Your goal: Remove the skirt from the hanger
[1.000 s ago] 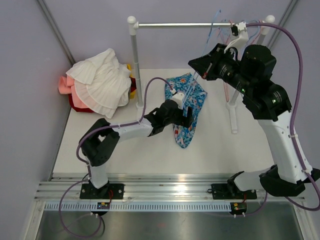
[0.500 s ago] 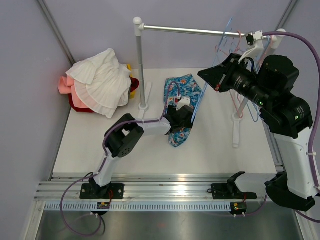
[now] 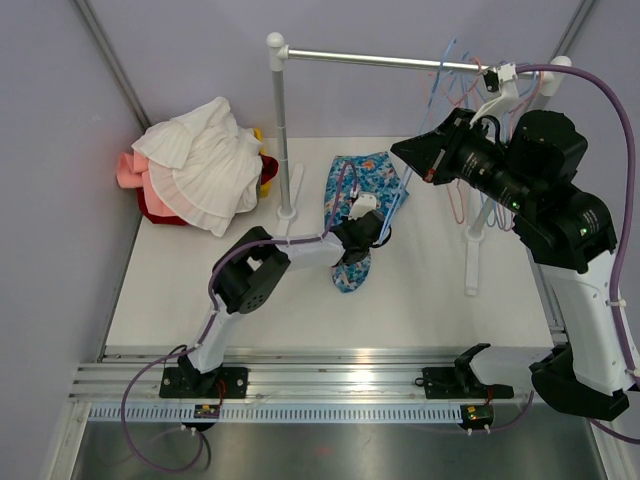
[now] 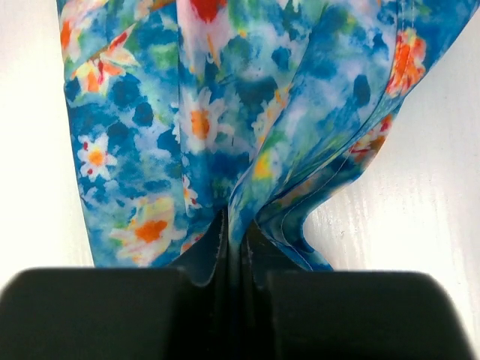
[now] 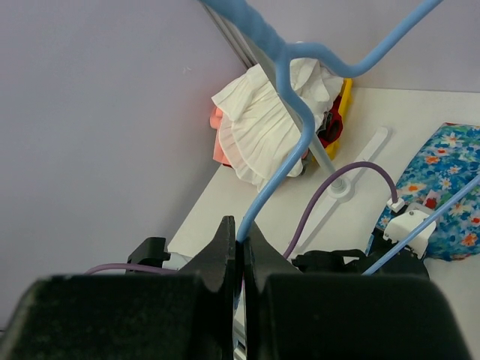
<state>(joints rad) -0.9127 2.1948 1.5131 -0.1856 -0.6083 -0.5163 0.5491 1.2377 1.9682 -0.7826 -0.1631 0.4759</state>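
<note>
The blue floral skirt [image 3: 355,185] lies on the white table, its lower part bunched up. My left gripper [image 3: 372,232] is down on it, and in the left wrist view the skirt [image 4: 225,112] folds in between the closed fingers of that gripper [image 4: 234,232]. A thin blue hanger [image 3: 403,195] slants up from the skirt toward the rail. My right gripper [image 3: 408,150] hangs above the table to the skirt's right. In the right wrist view it [image 5: 240,229] is shut on the hanger [image 5: 289,82] wire.
A metal rail [image 3: 380,60] on two posts [image 3: 283,130] spans the back, with more hangers [image 3: 470,85] at its right end. A pile of white, pink and red clothes [image 3: 205,165] sits at the back left. The rack's right post [image 3: 470,250] stands near my right arm.
My left gripper has gone from open to shut on the skirt's fabric, and the skirt has bunched narrower. My right arm has shifted slightly with the hanger.
</note>
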